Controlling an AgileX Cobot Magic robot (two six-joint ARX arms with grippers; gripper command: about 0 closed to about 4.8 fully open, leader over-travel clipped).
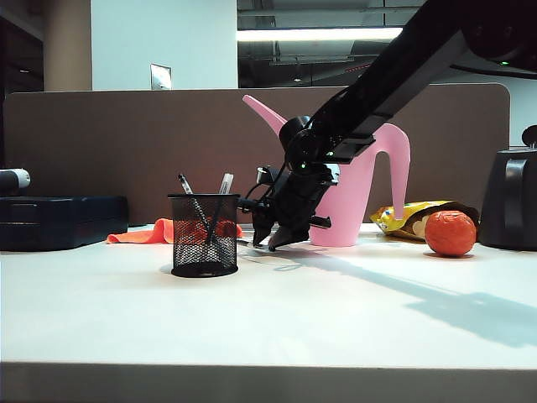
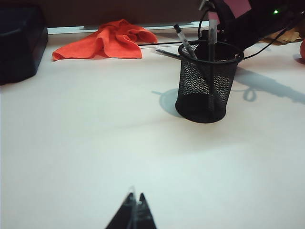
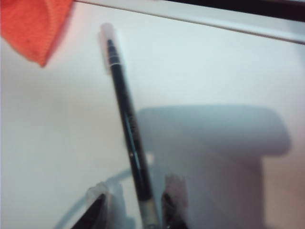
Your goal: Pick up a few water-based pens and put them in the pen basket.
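Observation:
The black mesh pen basket [image 1: 204, 235] [image 2: 208, 81] stands upright on the white table with two water-based pens [image 1: 189, 197] [image 2: 183, 36] leaning in it. A third pen [image 3: 126, 119] [image 2: 167, 53] lies flat on the table behind the basket. My right gripper [image 1: 273, 239] [image 3: 136, 193] is low over the table, just right of the basket. It is open and straddles that pen's near end, which sits closer to one finger [image 3: 174, 191]. My left gripper [image 2: 135, 198] is shut and empty, low over bare table in front of the basket.
An orange cloth [image 1: 159, 231] [image 2: 107, 40] lies behind the basket to the left. A pink watering can [image 1: 369, 193] stands right behind my right arm. A snack bag [image 1: 411, 218], an orange [image 1: 450, 232] and a black kettle [image 1: 512, 197] are at the right. A dark case [image 1: 59, 220] sits at the left.

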